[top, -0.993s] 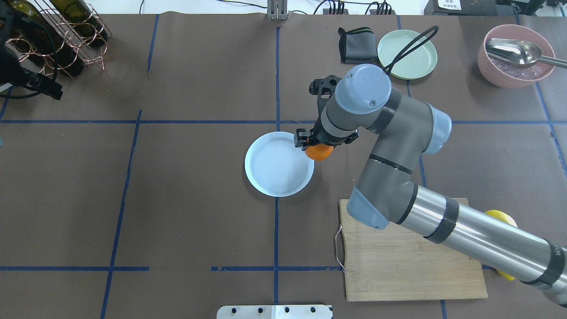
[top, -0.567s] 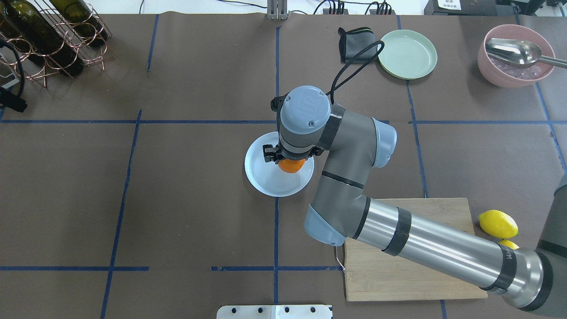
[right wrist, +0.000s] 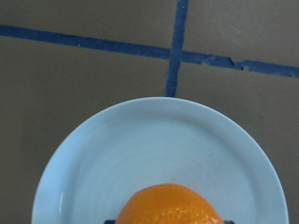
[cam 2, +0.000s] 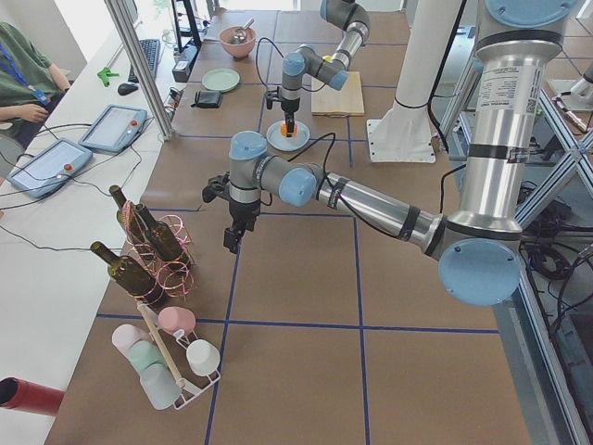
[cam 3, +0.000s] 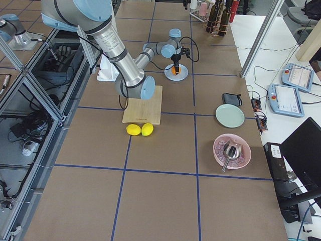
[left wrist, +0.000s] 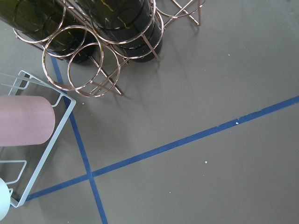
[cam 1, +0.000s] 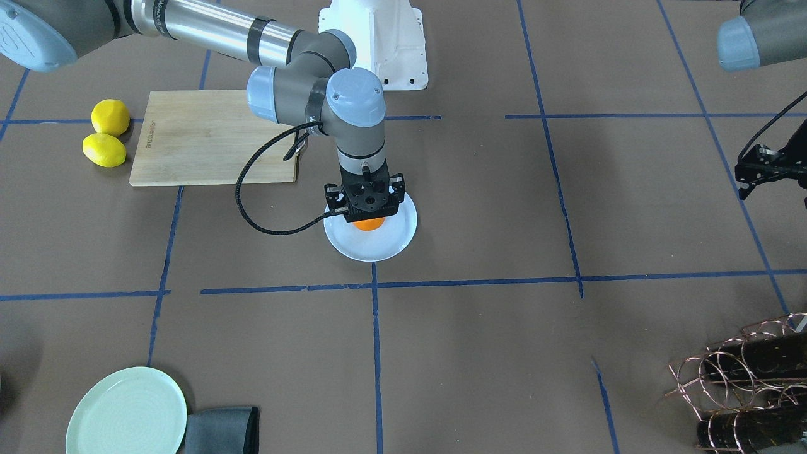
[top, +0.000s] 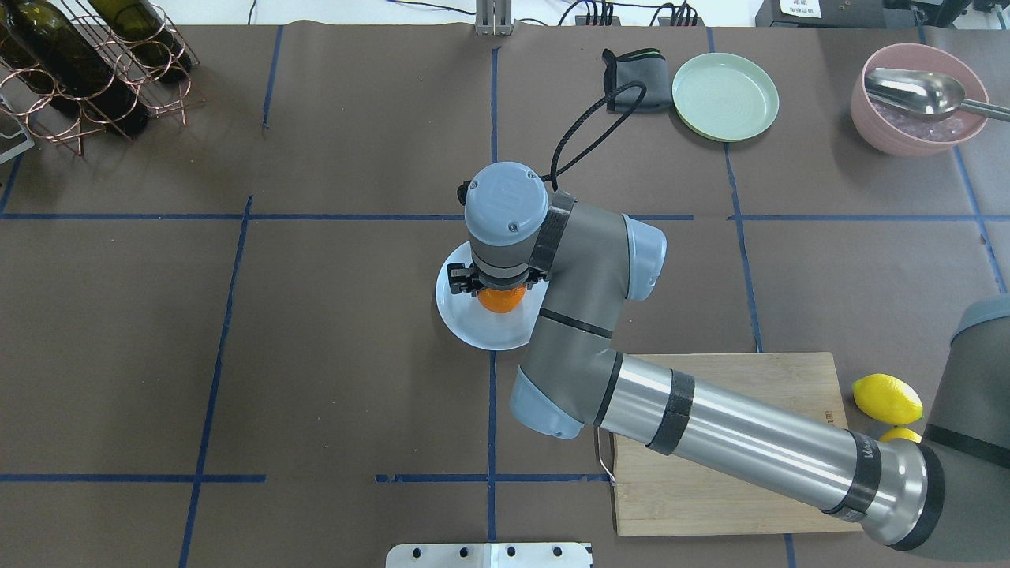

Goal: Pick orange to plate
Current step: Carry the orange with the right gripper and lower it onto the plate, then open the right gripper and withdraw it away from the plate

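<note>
The orange (top: 502, 300) is between the jaws of my right gripper (top: 500, 292), which is opening to let it go. It is over the pale bluish-white plate (top: 481, 335), inside the rim; I cannot tell whether it touches. In the front view the orange (cam 1: 368, 224) shows just under the gripper (cam 1: 367, 217), over the plate (cam 1: 378, 249). The right wrist view has the orange (right wrist: 168, 205) at the bottom edge, with the plate (right wrist: 159, 140) filling the lower part of the frame. My left gripper (cam 2: 232, 243) hangs over the table near the bottle rack, far from the plate; its jaws are wide open.
A wooden cutting board (top: 710, 505) lies under my right forearm, with two yellow lemons (top: 887, 398) beside it. At the back stand a pale green plate (top: 724, 96), a dark cloth (top: 627, 71) and a pink bowl with a spoon (top: 919, 99). A copper bottle rack (top: 87, 63) fills the far-left corner.
My right arm has carried the orange leftward, from the plate's right rim to over its middle. The left arm has drawn back out of the overhead view's left edge.
</note>
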Tool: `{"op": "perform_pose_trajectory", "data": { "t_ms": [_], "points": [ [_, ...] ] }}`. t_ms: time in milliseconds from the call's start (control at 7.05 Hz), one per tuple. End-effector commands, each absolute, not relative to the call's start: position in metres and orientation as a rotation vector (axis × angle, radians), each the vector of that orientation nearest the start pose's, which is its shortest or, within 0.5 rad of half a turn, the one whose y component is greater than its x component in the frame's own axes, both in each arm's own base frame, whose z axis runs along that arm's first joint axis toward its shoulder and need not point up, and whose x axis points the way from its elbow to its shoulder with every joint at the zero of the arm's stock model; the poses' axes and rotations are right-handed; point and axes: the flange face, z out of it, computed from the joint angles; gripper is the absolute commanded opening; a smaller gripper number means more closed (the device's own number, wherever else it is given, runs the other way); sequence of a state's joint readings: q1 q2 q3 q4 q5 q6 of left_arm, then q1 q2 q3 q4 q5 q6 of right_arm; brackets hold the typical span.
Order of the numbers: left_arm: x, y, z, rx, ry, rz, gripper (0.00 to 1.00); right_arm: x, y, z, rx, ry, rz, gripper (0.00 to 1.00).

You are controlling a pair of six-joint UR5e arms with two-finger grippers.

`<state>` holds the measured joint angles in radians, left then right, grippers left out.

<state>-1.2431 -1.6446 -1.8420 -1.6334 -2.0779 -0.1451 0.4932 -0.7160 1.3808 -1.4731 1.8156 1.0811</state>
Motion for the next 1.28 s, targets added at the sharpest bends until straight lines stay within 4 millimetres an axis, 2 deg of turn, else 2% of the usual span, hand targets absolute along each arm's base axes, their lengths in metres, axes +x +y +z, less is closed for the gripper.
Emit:
{"op": "perform_pose_trajectory", "data": {
  "t_ms": [0, 142, 284, 426, 567, 709, 993, 1135],
  "points": [
    [0.081, -0.525, 0.503, 0.259, 0.577, 0.261, 1.0, -0.612, -0.463, 0.185, 0.172, -0.806, -0.087, 1.0],
    [0.07, -0.527, 0.508, 0.254, 0.571, 0.239, 1.0, -0.578, -0.473, 0.165, 0.186, -0.82, -0.062, 1.0],
    [0.054, -0.532, 0.526, 0.246, 0.554, 0.269, 1.0, -0.527, -0.479, 0.146, 0.16, -0.801, -0.04, 1.0],
    [0.024, -0.536, 0.553, 0.236, 0.554, 0.319, 1.0, -0.473, -0.489, 0.152, 0.151, -0.821, -0.041, 1.0],
    [0.001, -0.535, 0.588, 0.194, 0.64, 0.329, 1.0, -0.418, -0.504, 0.18, 0.141, -0.839, -0.066, 1.0],
    [-0.011, -0.531, 0.603, 0.171, 0.726, 0.319, 1.0, -0.367, -0.519, 0.213, 0.145, -0.839, -0.102, 1.0],
    [-0.024, -0.515, 0.617, 0.043, 0.828, 0.226, 1.0, -0.284, -0.545, 0.278, 0.153, -0.814, -0.169, 1.0],
    [-0.036, -0.499, 0.625, 0.038, 0.837, 0.195, 1.0, -0.248, -0.555, 0.308, 0.155, -0.8, -0.189, 1.0]
  ]
}}
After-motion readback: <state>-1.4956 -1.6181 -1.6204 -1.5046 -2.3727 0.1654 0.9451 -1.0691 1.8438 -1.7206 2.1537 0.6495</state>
